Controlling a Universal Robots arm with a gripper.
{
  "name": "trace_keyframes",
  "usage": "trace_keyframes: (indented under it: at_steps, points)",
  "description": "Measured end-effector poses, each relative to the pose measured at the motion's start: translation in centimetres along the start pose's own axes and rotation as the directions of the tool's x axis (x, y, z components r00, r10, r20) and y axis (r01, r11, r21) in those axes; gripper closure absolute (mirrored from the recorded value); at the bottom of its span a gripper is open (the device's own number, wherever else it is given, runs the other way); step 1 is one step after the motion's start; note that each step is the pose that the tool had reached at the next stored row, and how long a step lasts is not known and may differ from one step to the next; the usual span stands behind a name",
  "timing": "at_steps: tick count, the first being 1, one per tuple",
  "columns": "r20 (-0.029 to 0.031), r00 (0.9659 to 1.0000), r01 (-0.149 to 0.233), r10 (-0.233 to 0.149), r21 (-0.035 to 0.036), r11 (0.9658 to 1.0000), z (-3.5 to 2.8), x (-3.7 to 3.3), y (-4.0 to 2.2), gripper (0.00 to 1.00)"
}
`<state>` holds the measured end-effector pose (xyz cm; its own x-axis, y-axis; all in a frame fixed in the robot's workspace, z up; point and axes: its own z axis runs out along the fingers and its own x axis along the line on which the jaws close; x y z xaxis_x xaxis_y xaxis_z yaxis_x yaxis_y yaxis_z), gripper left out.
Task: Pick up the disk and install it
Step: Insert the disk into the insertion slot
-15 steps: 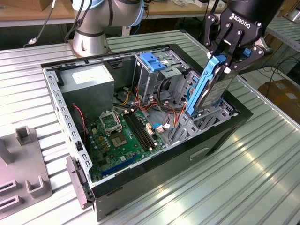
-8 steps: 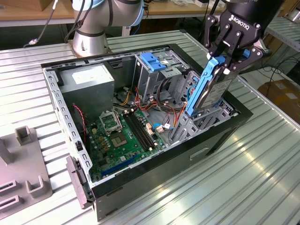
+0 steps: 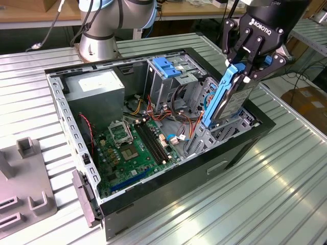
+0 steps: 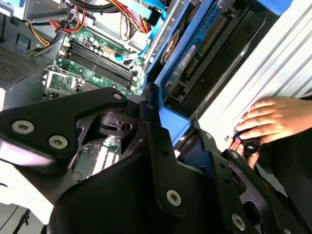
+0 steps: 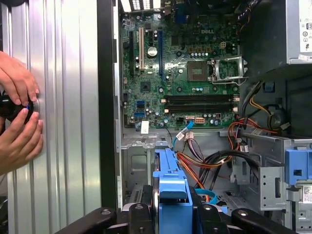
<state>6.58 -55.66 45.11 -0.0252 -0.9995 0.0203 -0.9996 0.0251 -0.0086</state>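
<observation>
Disk stands on edge in the open computer case, which lies flat, seemingly so its drive bay faces upward. Its lower end sits at the bay's mouth, with the gripper clamped on the blue carrier's top edge.

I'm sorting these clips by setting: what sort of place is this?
Probably a robotics lab or workshop: an open computer case lies on a ribbed metal table, a workbench stands behind, and the tool holds the disk at the case.
</observation>
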Motion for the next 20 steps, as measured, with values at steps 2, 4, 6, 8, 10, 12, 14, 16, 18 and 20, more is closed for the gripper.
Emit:
trace_keyframes:
  at_steps: [2,4,6,8,10,12,14,16,18,20]
  points:
    - [-0.0001,1.0000,0.000,0.000,0.0000,1.0000,0.09,0.04,0.00,0.63]
    - [-0.0003,1.0000,0.000,0.000,0.0000,1.0000,0.19,0.04,0.00,0.63]
    - [-0.0002,1.0000,0.001,-0.001,-0.0001,1.0000,0.33,0.04,0.00,0.63]
    - [-0.0002,1.0000,0.001,-0.001,-0.0001,1.0000,0.45,0.04,0.00,0.63]
    - [-0.0002,1.0000,0.001,-0.001,-0.0002,1.0000,0.69,0.04,0.01,0.63]
    - [-0.0002,1.0000,0.002,-0.002,-0.0003,1.0000,0.84,0.04,0.01,0.63]
    - [-0.0001,1.0000,0.002,-0.002,-0.0005,1.0000,1.09,0.05,0.01,0.63]
    - [-0.0002,1.0000,0.002,-0.002,-0.0007,1.0000,1.23,0.06,0.01,0.63]
    - [-0.0002,1.0000,0.002,-0.002,-0.0010,1.0000,1.39,0.07,0.01,0.63]
    - [-0.0003,1.0000,0.002,-0.002,-0.0011,1.0000,1.44,0.07,0.01,0.63]
